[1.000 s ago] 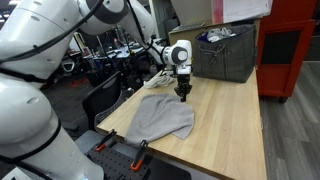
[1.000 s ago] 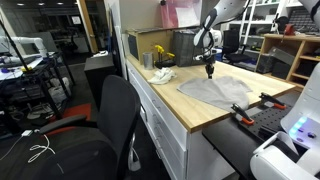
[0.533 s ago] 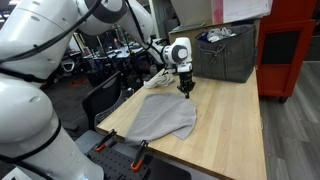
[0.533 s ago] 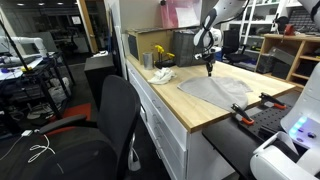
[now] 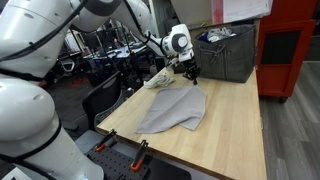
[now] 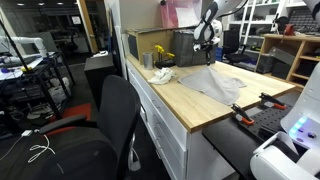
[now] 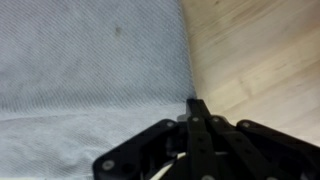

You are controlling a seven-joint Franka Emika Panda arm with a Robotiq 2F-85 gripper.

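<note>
1. As you scan from the left, you count one crumpled white rag (image 5: 160, 78) near centre frame.
2. One grey cloth (image 5: 175, 110) lies mid-frame on the wooden table (image 5: 240, 130), its far corner held up.
3. Your one gripper (image 5: 190, 74) is pinched tight on that corner, with the arm reaching in from upper left and pointing down.
4. One dark bin (image 5: 225, 55) stands upper right.

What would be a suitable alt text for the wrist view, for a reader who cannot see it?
The black gripper, its jaws shut, pinches the right edge of a grey cloth that fills the left of the picture. A pale wooden table top shows on the right.
</note>
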